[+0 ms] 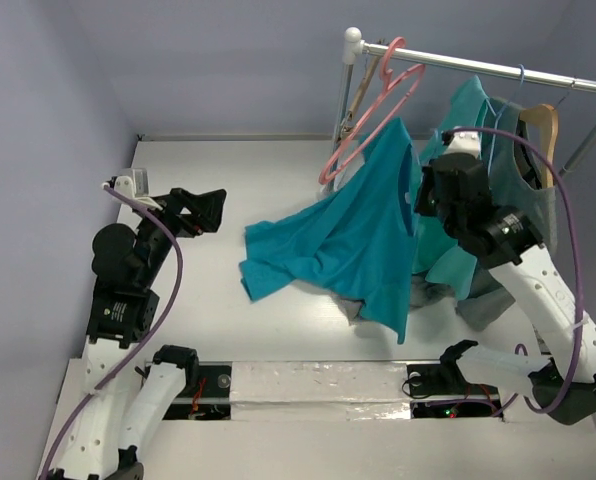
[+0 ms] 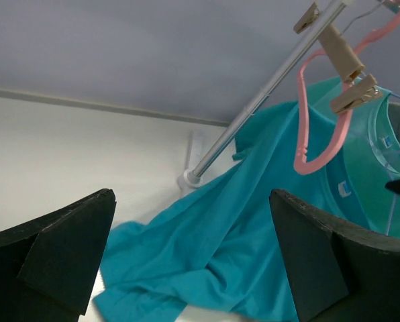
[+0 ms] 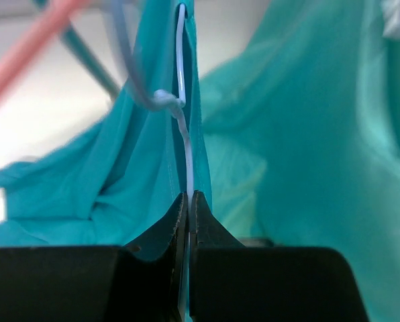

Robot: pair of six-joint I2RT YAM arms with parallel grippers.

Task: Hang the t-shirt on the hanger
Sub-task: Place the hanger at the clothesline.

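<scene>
1. grip comes first: the right hand (image 3: pixel 188 201) is closed on the thin wire of the hanger (image 3: pixel 180 74), with blue cloth pressed close on both sides of the wire. we judge it holds the hanger up near the rail (image 1: pixel 478 68) so the shirt's weight hangs free.
2. the t-shirt (image 1: pixel 358 240) hangs from that high point at the far right. it slopes down to the left, and its lower part lies crumpled on the tabletop (image 1: pixel 228 330). we judge it is only partly carried, as much of the cloth rests below.
3. the left hand (image 1: pixel 210 208) stands wide open and grips nothing. it is well apart from the shirt, on the left side, with its fingers turned toward the cloth. we judge it is placed to take a new hold on the trailing part.
4. the pink hanger (image 2: pixel 300 121), a wooden hanger (image 1: pixel 543 125) and a lighter teal shirt (image 3: pixel 307 134) hang on the rail just beside the work, so the space there is crowded.
5. hidden things: the hanger's shoulders are inside or behind the cloth, so we cannot tell whether either one sits in the shirt.
6. from above, the right arm covers its own fingers and the wire.
7. we cannot make out where the hanger's hook is or whether it touches the rail.
</scene>
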